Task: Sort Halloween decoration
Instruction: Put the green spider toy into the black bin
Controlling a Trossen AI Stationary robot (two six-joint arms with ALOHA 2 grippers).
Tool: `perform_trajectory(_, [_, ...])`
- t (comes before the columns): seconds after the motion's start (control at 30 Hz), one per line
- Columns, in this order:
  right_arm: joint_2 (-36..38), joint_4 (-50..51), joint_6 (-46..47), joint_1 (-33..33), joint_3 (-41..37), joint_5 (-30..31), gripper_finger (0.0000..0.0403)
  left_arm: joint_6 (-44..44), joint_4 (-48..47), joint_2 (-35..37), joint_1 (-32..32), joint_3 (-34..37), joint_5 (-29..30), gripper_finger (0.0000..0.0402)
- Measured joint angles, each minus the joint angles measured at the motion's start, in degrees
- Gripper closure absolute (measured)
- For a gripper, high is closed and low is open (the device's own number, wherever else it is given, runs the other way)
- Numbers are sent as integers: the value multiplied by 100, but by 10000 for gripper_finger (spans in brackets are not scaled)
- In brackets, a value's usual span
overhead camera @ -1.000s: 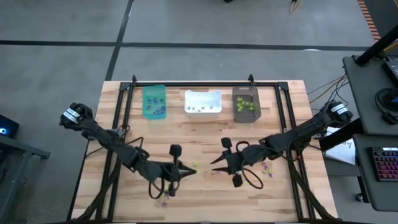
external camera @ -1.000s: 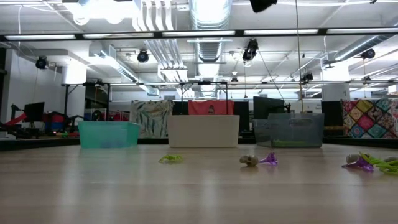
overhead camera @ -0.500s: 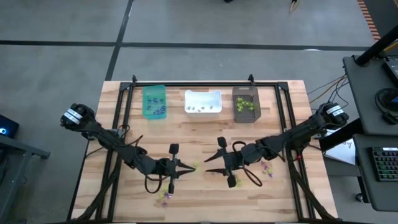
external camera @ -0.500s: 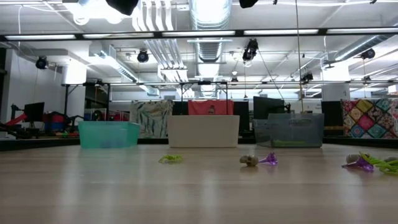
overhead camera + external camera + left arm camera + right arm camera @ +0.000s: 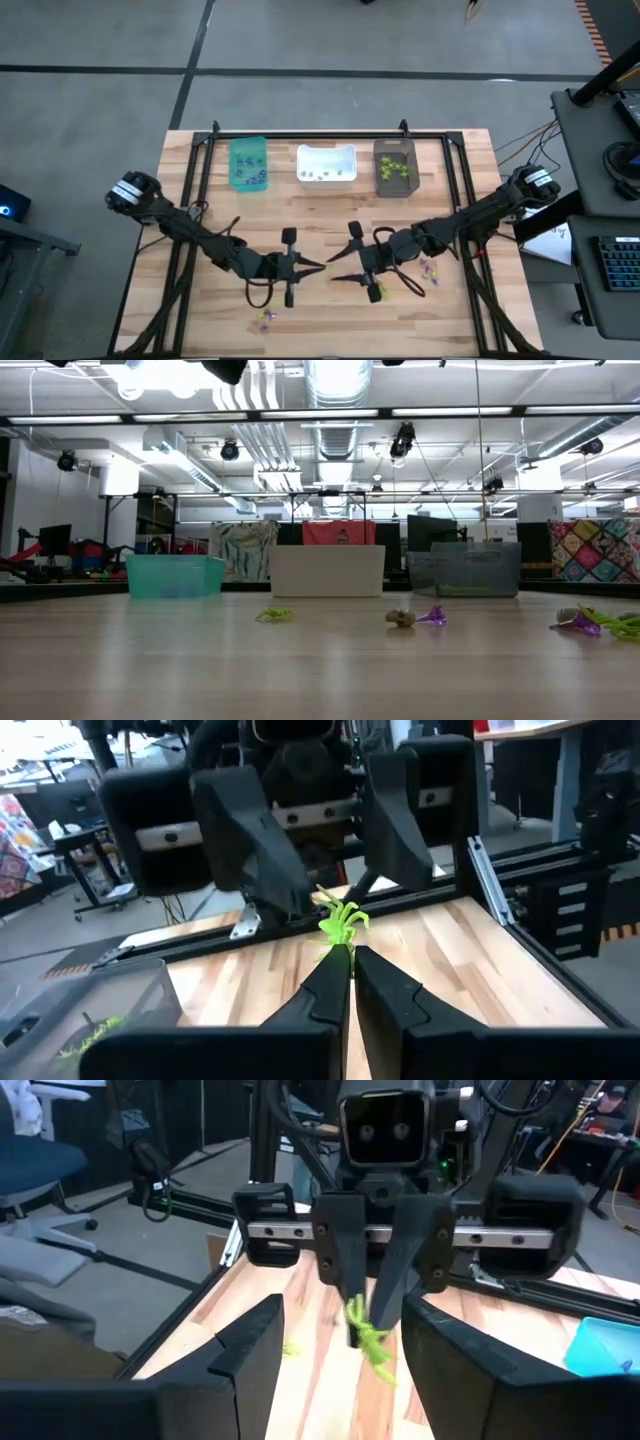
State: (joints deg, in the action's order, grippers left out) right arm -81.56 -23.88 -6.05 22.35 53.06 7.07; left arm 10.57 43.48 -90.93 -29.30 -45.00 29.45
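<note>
Lime-green trinket: pinched in closed left gripper, table centre, high view. Right gripper: facing from 3 o'clock, jaws spread wide, empty, straddling the trinket. Loose trinkets near 4 o'clock; others in bins at 12 o'clock. Risk: handover drop if left releases before right closes. Writing: none legible.
</note>
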Motion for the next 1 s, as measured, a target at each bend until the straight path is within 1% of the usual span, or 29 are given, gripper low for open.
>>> perform_trajectory(0.2, [0,54,0,-2,0,41,228,183,12,-152,46,-224,-241,402])
perform_trajectory(0.37, [0,86,-17,-4,0,42,247,177,6,-152,55,-221,-257,402])
perform_trajectory(0.53, [0,87,-19,-4,0,42,287,168,1,-152,55,-220,-258,402])
perform_trajectory(0.8, [0,87,-90,-4,0,42,384,168,-11,-152,57,-218,-260,402])
perform_trajectory(0.9, [0,87,-104,-4,0,40,389,185,-10,-152,57,-216,-255,401])
perform_trajectory(1.0, [0,87,-103,-4,0,42,389,181,-9,-152,59,-216,-256,388])
